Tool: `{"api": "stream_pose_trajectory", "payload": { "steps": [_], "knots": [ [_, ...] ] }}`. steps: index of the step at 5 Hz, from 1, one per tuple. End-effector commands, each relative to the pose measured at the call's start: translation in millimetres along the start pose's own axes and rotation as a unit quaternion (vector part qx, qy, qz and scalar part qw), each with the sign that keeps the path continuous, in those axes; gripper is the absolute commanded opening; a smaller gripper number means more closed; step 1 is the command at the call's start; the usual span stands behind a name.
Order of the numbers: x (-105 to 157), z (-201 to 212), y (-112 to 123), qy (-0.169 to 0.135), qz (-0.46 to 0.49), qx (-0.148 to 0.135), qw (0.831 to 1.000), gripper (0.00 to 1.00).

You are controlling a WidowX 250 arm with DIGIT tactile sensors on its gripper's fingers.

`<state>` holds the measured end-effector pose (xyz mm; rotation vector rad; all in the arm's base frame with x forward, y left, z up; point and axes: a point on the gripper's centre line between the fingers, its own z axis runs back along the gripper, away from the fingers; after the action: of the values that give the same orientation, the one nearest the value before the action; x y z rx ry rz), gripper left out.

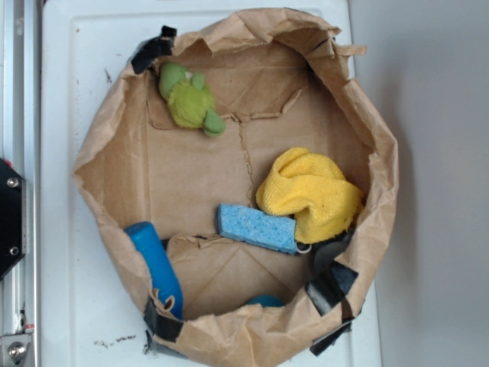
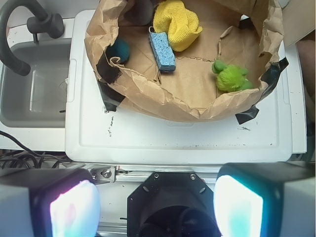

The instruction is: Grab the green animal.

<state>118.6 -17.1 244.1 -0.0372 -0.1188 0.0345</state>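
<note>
The green animal [image 1: 190, 100], a small lime-green plush, lies at the far left corner of the brown paper bag tray [image 1: 137, 153] in the exterior view. From the wrist it shows as the same plush [image 2: 230, 77] at the bag's right side, near the rolled paper rim [image 2: 163, 106]. My gripper [image 2: 156, 207] hangs well back from the bag, above the robot's black base. Its two glowing fingertips [image 2: 74, 211] stand far apart, open, with nothing between them. The gripper is out of the exterior view.
Inside the bag lie a yellow cloth [image 1: 309, 193], a blue sponge [image 1: 257, 227] and a blue cylinder [image 1: 157, 265]. The bag rests on a white tabletop [image 2: 173, 140]. A grey sink [image 2: 34, 84] with a black faucet [image 2: 24, 29] sits left of it.
</note>
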Motion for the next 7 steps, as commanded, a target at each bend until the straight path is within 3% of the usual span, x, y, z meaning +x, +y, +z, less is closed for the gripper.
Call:
{"api": "stream_pose_trajectory", "payload": {
  "steps": [1,2,3,4,5,7],
  "knots": [
    [0,0,0,0.0,0.0,0.0,1.0,1.0],
    [29,-12,4,-0.005,-0.091,-0.039,0.995,1.0],
    [61,-19,9,-0.017,-0.135,-0.058,0.989,1.0],
    [104,-18,23,-0.06,-0.159,-0.078,0.982,1.0],
    [119,-4,30,-0.088,-0.092,-0.087,0.988,1.0],
    [119,-4,30,-0.088,-0.092,-0.087,0.988,1.0]
  ]
}}
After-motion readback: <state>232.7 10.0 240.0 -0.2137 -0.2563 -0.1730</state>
